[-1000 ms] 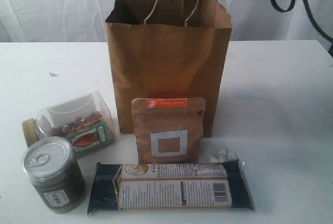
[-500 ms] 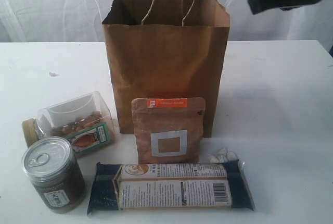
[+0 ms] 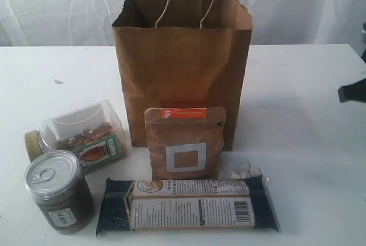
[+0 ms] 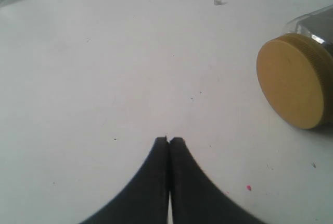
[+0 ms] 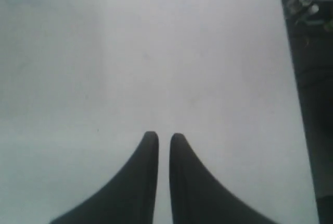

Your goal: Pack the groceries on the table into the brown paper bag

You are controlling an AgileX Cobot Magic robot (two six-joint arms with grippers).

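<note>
The brown paper bag (image 3: 183, 68) stands open and upright at mid-table. In front of it, on the table (image 3: 303, 143), are groceries: a brown pouch with an orange label (image 3: 184, 143) leaning on the bag, a clear nut jar (image 3: 83, 134) lying on its side, a silver-lidded dark jar (image 3: 58, 191) and a long dark-blue packet (image 3: 187, 204). My left gripper (image 4: 169, 140) is shut and empty over bare table, with the nut jar's yellow lid (image 4: 291, 81) off to one side. My right gripper (image 5: 164, 136) has its fingers drawn almost together, holding nothing, above bare table.
Small white bits (image 3: 245, 170) lie beside the pouch. A dark part of the right arm (image 3: 351, 91) shows at the right edge of the exterior view. The right wrist view shows the table's edge with dark equipment (image 5: 307, 78) beyond it. White curtains hang behind.
The right arm has come away from above the bag's mouth, moving right and down to the table's right side. Its fingers have closed. The groceries have not moved.
</note>
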